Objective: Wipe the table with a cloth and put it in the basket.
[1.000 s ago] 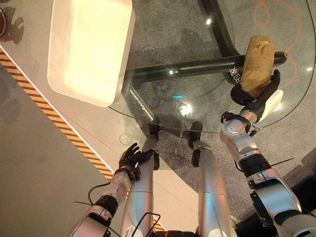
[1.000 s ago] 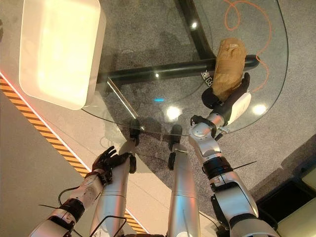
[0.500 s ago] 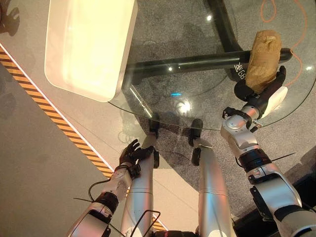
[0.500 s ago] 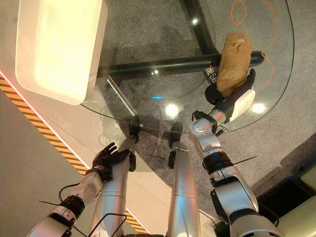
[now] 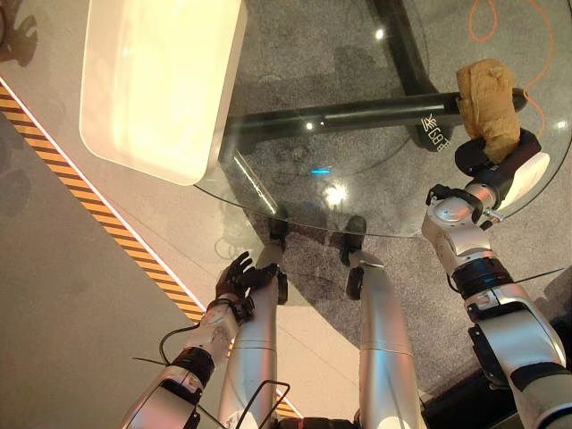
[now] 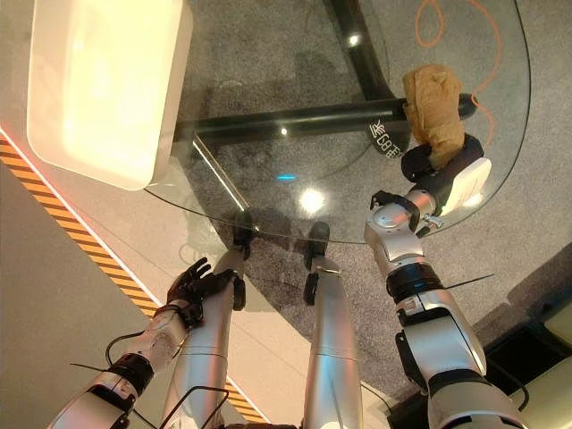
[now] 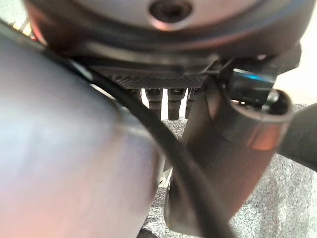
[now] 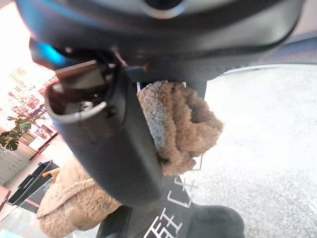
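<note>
Right hand (image 5: 497, 159) grasps the tan cloth (image 5: 488, 96) on the glass table (image 5: 295, 152), far from the white basket (image 5: 161, 80); left hand (image 5: 239, 279) hangs relaxed below the table's near edge.

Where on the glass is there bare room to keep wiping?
Bare glass lies between the white basket at the table's left and the brown cloth in the right hand, along the near edge too. The basket crowds the left end.

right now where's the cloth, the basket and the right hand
cloth (image 5: 489, 94): left eye view, middle of the tan bundle on the glass.
basket (image 5: 161, 80): left eye view, its bare pale inside.
right hand (image 5: 487, 161): left eye view, dark palm curled on the cloth.
</note>
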Controlling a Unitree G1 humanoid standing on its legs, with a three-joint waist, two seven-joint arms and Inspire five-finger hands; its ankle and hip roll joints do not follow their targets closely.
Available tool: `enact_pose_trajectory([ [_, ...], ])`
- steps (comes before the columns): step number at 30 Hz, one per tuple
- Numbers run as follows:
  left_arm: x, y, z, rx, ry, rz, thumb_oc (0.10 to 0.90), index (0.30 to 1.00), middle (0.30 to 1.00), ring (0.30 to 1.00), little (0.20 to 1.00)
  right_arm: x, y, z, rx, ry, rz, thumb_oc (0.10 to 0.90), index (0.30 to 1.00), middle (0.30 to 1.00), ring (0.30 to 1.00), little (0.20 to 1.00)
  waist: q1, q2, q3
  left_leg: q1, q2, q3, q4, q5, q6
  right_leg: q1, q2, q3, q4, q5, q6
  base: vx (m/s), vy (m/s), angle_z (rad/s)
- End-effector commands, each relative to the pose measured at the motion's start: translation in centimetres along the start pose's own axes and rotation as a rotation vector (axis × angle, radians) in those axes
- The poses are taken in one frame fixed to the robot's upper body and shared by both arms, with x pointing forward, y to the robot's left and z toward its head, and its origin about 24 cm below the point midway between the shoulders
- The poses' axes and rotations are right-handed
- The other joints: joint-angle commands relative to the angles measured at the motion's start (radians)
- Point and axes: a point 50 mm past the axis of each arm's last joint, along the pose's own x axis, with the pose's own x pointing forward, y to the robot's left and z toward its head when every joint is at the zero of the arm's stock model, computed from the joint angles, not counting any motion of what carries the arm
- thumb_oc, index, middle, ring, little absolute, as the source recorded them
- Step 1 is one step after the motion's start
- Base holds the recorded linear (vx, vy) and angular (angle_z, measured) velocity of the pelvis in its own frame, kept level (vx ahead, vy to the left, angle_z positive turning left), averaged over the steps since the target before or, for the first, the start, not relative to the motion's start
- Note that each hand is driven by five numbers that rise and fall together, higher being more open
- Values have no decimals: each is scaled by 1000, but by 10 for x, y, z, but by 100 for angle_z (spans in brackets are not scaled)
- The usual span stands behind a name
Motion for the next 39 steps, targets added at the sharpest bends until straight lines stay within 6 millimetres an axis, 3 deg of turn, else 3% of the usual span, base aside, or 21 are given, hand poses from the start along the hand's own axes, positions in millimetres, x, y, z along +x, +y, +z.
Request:
enact_pose_trajectory([
  [1, -19, 9, -59, 22, 164, 50, 800, 900, 900, 900, 900, -5, -4, -10, 15, 35, 19, 100, 300, 300, 300, 200, 18, 33, -10, -48, -64, 80, 155, -161, 71, -19, 47, -35, -178, 166, 3, -56, 15, 0],
  [7, -20, 7, -62, 17, 166, 47, 800, 900, 900, 900, 900, -7, -6, 0, 46, -36, -12, 100, 300, 300, 300, 200, 16, 33, -10, -36, -68, 83, 148, -164, 74, -9, 48, -32, -187, 167, 6, 1, 19, 0],
  [8, -24, 9, -70, 17, 183, 51, 800, 900, 900, 900, 900, -9, -7, -3, 35, -41, -11, 100, 300, 300, 300, 200, 19, 35, -10, -3, -66, 77, 157, -198, 70, 20, 53, -27, -173, 135, 14, 5, 42, 1],
  [9, -21, 6, -64, 11, 167, 46, 800, 900, 900, 900, 900, -8, -6, 9, 54, -87, -16, 100, 300, 300, 300, 200, 14, 32, -10, -32, -68, 85, 146, -164, 75, -6, 49, -30, -190, 168, 8, 8, 46, 1],
  [10, -22, 5, -65, 10, 167, 46, 800, 900, 900, 900, 900, -9, -6, 14, 53, -120, -18, 100, 300, 300, 300, 200, 14, 32, -10, -31, -70, 85, 145, -165, 76, -5, 50, -30, -191, 168, 9, 8, 44, 1],
  [11, -26, 7, -72, 12, 184, 51, 800, 900, 900, 900, 900, -11, -7, 11, 36, -127, -15, 100, 300, 300, 300, 200, 17, 34, -10, 2, -68, 79, 154, -199, 72, 23, 55, -24, -177, 135, 17, 7, 35, 1],
  [12, -23, 4, -66, 7, 166, 46, 800, 900, 900, 900, 900, -10, -6, 21, 50, -158, -15, 100, 300, 300, 300, 200, 13, 32, -10, -29, -70, 86, 143, -165, 77, -4, 50, -28, -193, 167, 11, 5, 42, 1],
  [16, -25, 6, -68, -4, 164, 51, 800, 900, 900, 900, 900, -21, -2, 45, 14, -306, 40, 100, 300, 300, 300, 200, 9, 29, -10, -21, -70, 90, 138, -167, 81, -1, 51, -22, -193, 166, 14, -9, 45, 0],
  [20, -25, 5, -68, -9, 162, 50, 800, 900, 900, 900, 900, -28, 1, 52, -29, -377, 96, 100, 300, 300, 300, 200, 7, 29, -10, -19, -70, 92, 136, -167, 83, 0, 52, -21, -192, 163, 14, 17, 26, 0],
  [21, -29, 6, -74, -7, 179, 51, 800, 900, 900, 900, 900, -35, 5, 50, -70, -409, 145, 100, 300, 300, 300, 200, 11, 32, -10, 14, -66, 88, 147, -203, 80, 29, 56, -17, -176, 128, 21, 0, 32, 1],
  [22, -25, 3, -68, -10, 159, 44, 800, 900, 900, 900, 900, -38, 8, 59, -81, -452, 174, 100, 300, 300, 300, 200, 6, 29, -10, -18, -70, 96, 135, -168, 85, 1, 51, -20, -193, 160, 14, 1, 35, 1],
  [25, -26, 2, -68, -12, 158, 37, 800, 900, 900, 900, 900, -50, 16, 62, -133, -513, 254, 100, 300, 300, 300, 200, 7, 31, -10, -19, -71, 98, 136, -167, 86, -1, 52, -20, -191, 158, 14, 2, 21, 1],
  [26, -29, 3, -76, -8, 177, 40, 800, 900, 900, 900, 900, -58, 20, 55, -167, -519, 298, 100, 300, 300, 300, 200, 13, 33, -10, 16, -68, 92, 144, -202, 82, 31, 57, -16, -178, 123, 20, 54, 31, 2],
  [30, -30, 1, -77, -10, 178, 34, 800, 900, 900, 900, 900, -74, 31, 53, -210, -547, 400, 100, 300, 300, 300, 200, 17, 36, -10, 20, -70, 92, 140, -199, 80, 35, 53, -21, -181, 119, 19, -3, 17, 2],
  [31, -26, -2, -70, -13, 159, 28, 800, 900, 900, 900, 900, -74, 33, 60, -204, -563, 403, 100, 300, 300, 300, 200, 14, 34, -10, -13, -73, 98, 129, -164, 84, 7, 47, -26, -197, 152, 13, 0, 0, 0],
  [32, -30, 0, -78, -7, 177, 30, 800, 900, 900, 900, 900, -81, 37, 51, -236, -550, 446, 100, 300, 300, 300, 200, 22, 39, -10, 22, -72, 90, 135, -196, 79, 37, 49, -23, -183, 119, 19, -56, 12, 3],
  [33, -26, -3, -71, -9, 158, 24, 800, 900, 900, 900, 900, -81, 39, 57, -227, -566, 447, 100, 300, 300, 300, 200, 19, 38, -10, -11, -76, 96, 124, -161, 84, 7, 44, -28, -199, 152, 12, 61, 14, 2],
  [34, -30, 0, -79, -4, 178, 31, 800, 900, 900, 900, 900, -89, 43, 49, -254, -553, 495, 100, 300, 300, 300, 200, 28, 44, -10, 19, -74, 90, 134, -195, 80, 32, 46, -25, -180, 117, 18, 0, 0, 0],
  [39, -32, 0, -82, 9, 185, 27, 800, 900, 900, 900, 900, -112, 57, 51, -271, -592, 635, 100, 300, 300, 300, 200, 41, 50, -10, 23, -75, 90, 132, -193, 80, 34, 40, -34, -176, 113, 18, 12, 6, 5],
])
